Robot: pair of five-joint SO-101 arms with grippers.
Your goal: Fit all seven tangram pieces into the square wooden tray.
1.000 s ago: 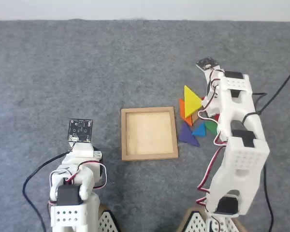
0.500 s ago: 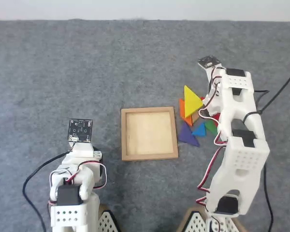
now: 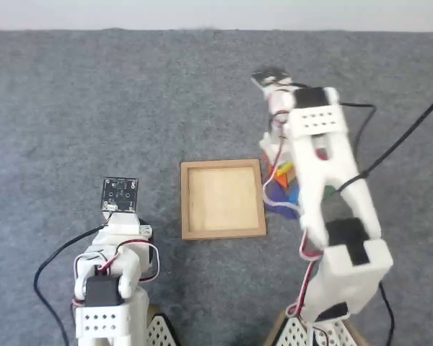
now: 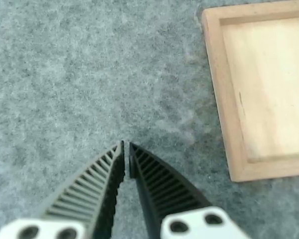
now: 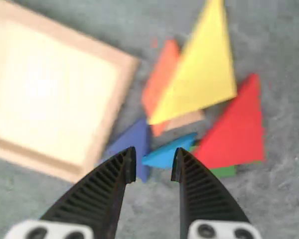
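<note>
In the high view, the square wooden tray (image 3: 222, 164) lies on the grey carpet (image 3: 94, 94) between the two arms, and its floor is bare wood with nothing in it. The tangram pieces (image 3: 280, 173) sit in a heap just beside the tray's side toward the right arm (image 3: 314, 155), which reaches out over them and hides most of the pile. The left arm (image 3: 112, 277) is folded near its base, well apart from the pieces.

In the left wrist view, the left gripper (image 4: 125, 147) hangs over bare carpet with its fingers drawn almost together, only a sliver between the tips and nothing held. One corner of the tray (image 4: 214, 74) is nearby, apart from the fingers.

In the right wrist view, the right gripper (image 5: 153, 158) hovers above the heap with its fingers a narrow way apart and empty. The small blue triangle (image 5: 167, 155) lies in line with the gap between them. A large yellow triangle (image 5: 204, 74) lies on top of an orange piece (image 5: 159, 82) and a tan piece (image 5: 187, 119). A red triangle (image 5: 236, 129) lies beside it over a green piece (image 5: 223, 172), and a purple piece (image 5: 134, 142) sits closest to the tray's rim (image 5: 123, 79).

The task appears to be at its very start: all seven pieces seem to be outside the tray and overlapping one another. Each has yet to be picked out of the pile and laid flat inside. The blue triangle looks the likeliest first pick.
</note>
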